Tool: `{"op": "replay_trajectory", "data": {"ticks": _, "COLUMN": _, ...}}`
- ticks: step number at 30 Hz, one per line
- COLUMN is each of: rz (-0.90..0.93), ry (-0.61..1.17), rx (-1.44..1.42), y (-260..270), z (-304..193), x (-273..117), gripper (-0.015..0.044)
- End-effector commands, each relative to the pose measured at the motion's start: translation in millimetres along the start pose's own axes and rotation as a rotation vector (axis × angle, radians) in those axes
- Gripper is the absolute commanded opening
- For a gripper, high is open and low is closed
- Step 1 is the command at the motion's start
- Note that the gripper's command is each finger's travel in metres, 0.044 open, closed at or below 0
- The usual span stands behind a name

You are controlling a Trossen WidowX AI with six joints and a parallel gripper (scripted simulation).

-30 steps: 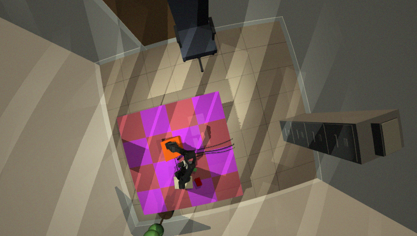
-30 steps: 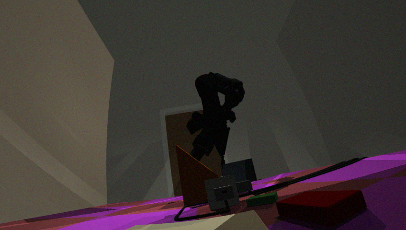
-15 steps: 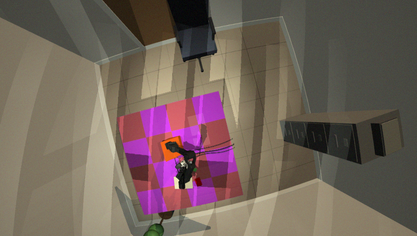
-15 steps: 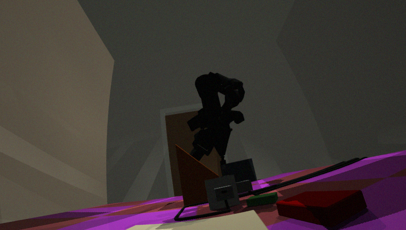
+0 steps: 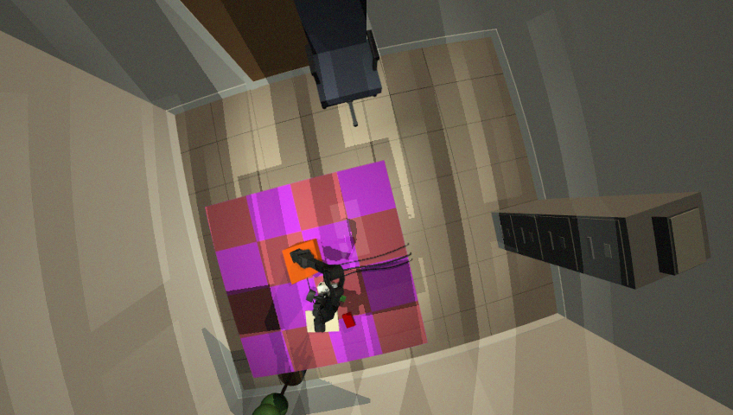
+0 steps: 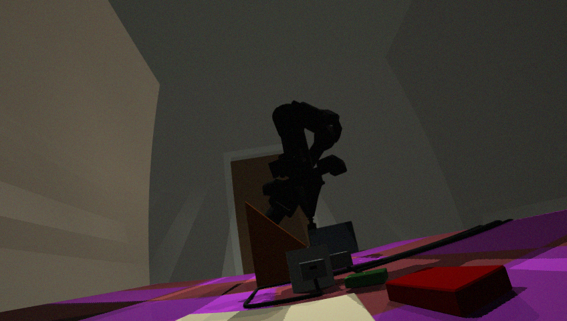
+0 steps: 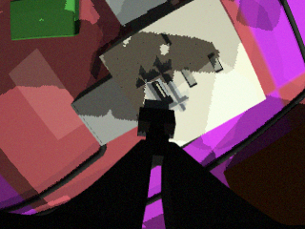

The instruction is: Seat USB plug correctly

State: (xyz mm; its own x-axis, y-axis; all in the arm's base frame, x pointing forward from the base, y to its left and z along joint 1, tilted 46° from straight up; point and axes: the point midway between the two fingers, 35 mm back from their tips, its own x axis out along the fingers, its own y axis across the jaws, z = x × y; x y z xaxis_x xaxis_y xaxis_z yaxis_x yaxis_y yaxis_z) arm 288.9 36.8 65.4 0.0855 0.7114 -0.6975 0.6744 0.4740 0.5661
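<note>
The power cube (image 5: 322, 286) (image 6: 294, 278) (image 7: 238, 78) stands on the table, its pale top with several slots turned at an angle in the wrist view. My gripper (image 6: 311, 221) (image 7: 156, 151) is shut on the USB plug (image 6: 312, 228) (image 7: 156, 117), a small dark block held pointing down over the cube. The plug appears clear of the top; the exact gap cannot be read. In the wrist view the socket (image 7: 161, 90) shows just beyond the plug's tip, in shadow. The plug looks square to the view, while the socket slants. Which way round the plug's inner face lies is hidden.
Grey blocks (image 6: 312, 269) (image 7: 109, 114) stick out from the cube's sides. A green block (image 6: 366, 277) (image 7: 43, 20) and a red box (image 5: 348, 319) (image 6: 445, 283) lie nearby. A black cable (image 6: 278, 305) loops by the cube. A cream sheet (image 5: 333, 321) (image 6: 329, 311) lies close by.
</note>
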Motion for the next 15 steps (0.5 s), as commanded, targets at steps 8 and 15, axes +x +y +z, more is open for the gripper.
{"op": "replay_trajectory", "data": {"ticks": 8, "rz": -0.001, "ry": 0.001, "rx": -0.296, "y": -0.2, "z": -0.1, "x": 0.1, "gripper": 0.0000}}
{"op": "replay_trajectory", "data": {"ticks": 15, "rz": 0.000, "ry": 0.001, "rx": -0.479, "y": -0.2, "z": -0.1, "x": 0.1, "gripper": 0.0000}}
